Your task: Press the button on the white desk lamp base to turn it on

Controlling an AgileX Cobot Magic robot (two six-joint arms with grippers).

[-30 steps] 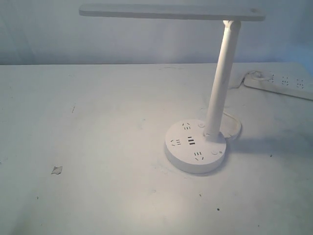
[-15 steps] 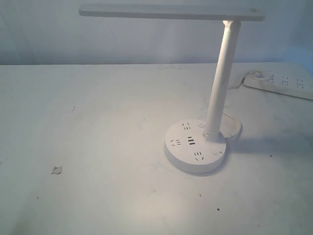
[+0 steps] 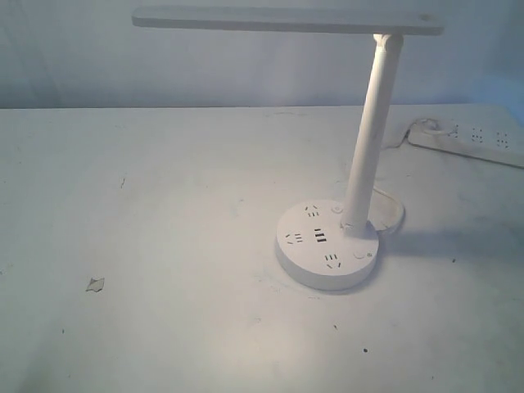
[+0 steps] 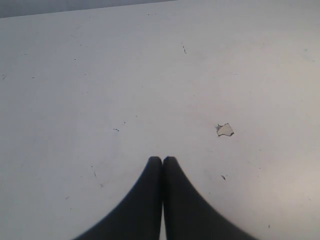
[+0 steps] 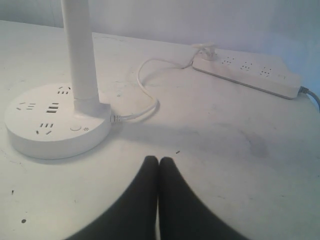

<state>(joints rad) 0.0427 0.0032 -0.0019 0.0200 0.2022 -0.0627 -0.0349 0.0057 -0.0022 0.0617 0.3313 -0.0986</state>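
Observation:
The white desk lamp base [image 3: 301, 255] is a thick round disc right of the table's middle, with socket holes and dark USB slots [image 3: 319, 237]. Its slim pole [image 3: 370, 139] carries a flat bar head [image 3: 286, 20]. The button [image 3: 359, 255] is a small round outline at the disc's front right, and nothing is touching it. A pale bright patch lies on the table under the head. My right gripper [image 5: 158, 159] is shut and empty, hovering apart from the base [image 5: 50, 145] and the button [image 5: 75, 127]. My left gripper [image 4: 162, 159] is shut over bare table. Neither gripper appears in the exterior view.
A long white power strip [image 3: 471, 141] lies at the back right, also visible from the right wrist [image 5: 245, 74]. The lamp's white cable [image 5: 145, 90] loops behind the base. A small torn scrap [image 3: 95, 284] lies at the left, near my left gripper [image 4: 225, 130].

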